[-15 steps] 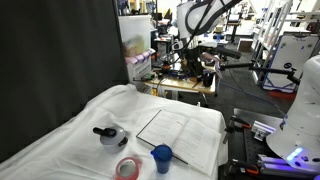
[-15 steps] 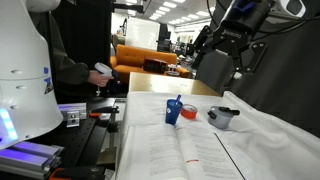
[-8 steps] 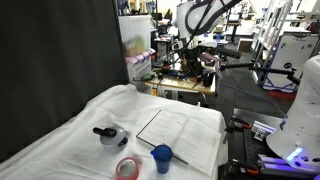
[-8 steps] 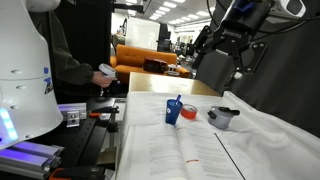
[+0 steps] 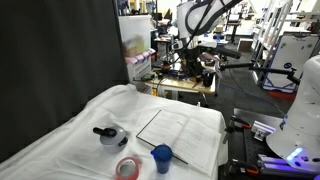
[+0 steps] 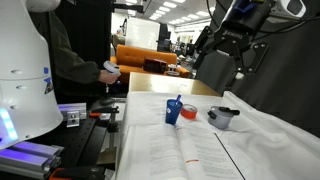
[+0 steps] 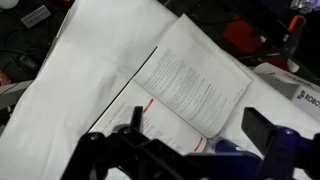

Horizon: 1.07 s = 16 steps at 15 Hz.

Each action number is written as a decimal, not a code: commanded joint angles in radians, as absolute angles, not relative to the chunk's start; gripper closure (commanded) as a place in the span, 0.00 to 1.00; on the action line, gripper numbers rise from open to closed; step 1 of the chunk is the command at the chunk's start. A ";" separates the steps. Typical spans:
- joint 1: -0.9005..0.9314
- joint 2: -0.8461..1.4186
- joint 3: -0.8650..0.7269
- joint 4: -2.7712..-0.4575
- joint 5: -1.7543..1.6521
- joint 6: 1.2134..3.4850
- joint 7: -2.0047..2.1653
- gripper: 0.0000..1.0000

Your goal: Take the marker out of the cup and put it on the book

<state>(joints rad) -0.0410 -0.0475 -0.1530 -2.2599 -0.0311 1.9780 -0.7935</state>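
The blue cup (image 6: 174, 113) stands on the white cloth by the edge of the open book (image 6: 170, 152), and the blue marker (image 6: 179, 101) sticks up out of it. In both exterior views the cup (image 5: 162, 157) is beside the book (image 5: 180, 132). My gripper (image 6: 232, 50) hangs high above the table, far from the cup. In the wrist view the gripper (image 7: 198, 120) is open with nothing between its fingers. The book (image 7: 190, 80) lies below it, and a blue shape at the book's corner, apparently the cup (image 7: 236, 149), is partly hidden.
A grey round pot (image 5: 110, 135) with a black top and a pink-red tape ring (image 5: 127, 168) sit near the cup. A person (image 6: 70, 65) stands beside the table. Benches and equipment crowd the background. A white robot base (image 6: 25, 90) is close by.
The person's hand beside the table has shifted slightly. The arm, gripper and table objects have not moved.
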 commanded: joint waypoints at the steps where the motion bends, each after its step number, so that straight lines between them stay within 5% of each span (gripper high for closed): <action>1: -0.059 -0.058 -0.136 -2.292 -0.068 2.073 -0.802 0.00; 10: -0.061 -0.063 -0.139 -2.371 -0.153 2.317 -0.807 0.00; 16: -0.058 -0.048 -0.136 -2.355 -0.148 2.280 -0.803 0.00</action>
